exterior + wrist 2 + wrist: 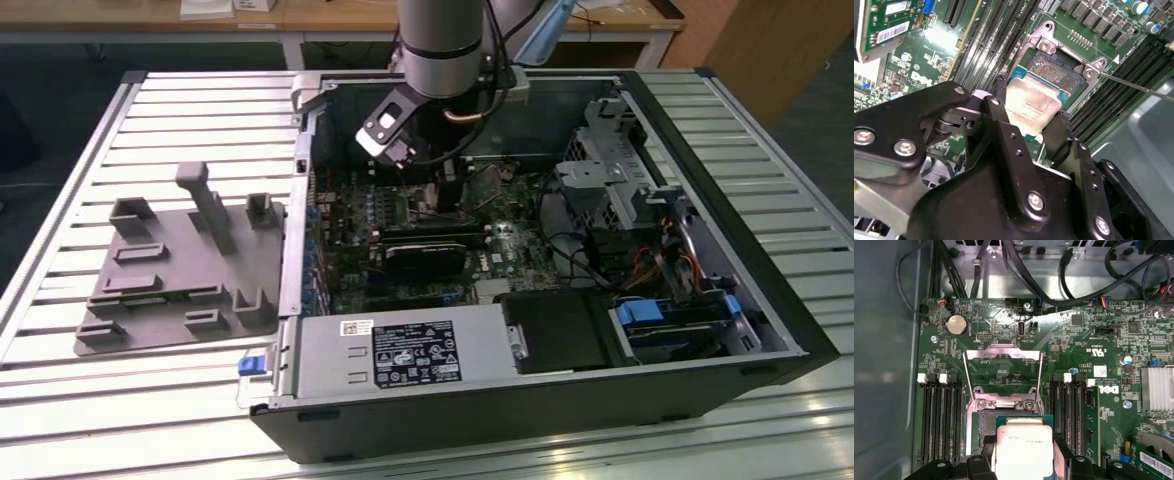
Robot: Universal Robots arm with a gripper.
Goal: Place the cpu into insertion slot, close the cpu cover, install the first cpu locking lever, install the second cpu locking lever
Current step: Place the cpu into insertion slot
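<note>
My gripper [1031, 102] is shut on the cpu [1030, 109], a flat silver-grey chip clamped by its edges between two black fingers [999, 107]. The chip hangs tilted just above the insertion slot [1054, 67], whose dark contact field shows past the chip's far edge. In the first wrist view the cpu [1021, 450] covers most of the insertion slot [985, 427]. The cpu cover [1003, 351], a silvery frame with a big window, is swung open and lies back beyond the slot. A thin metal lever rod [1134, 85] sticks out beside the slot. In the exterior view the gripper [447, 185] reaches down into the open computer case [787, 340].
Black memory slots flank the socket [941, 420] [1069, 415]. Black cables [1054, 270] run along the case wall behind the board. A finned heat sink [1156, 387] sits to one side. Outside the case, a grey fixture plate [174, 270] lies on the slatted table.
</note>
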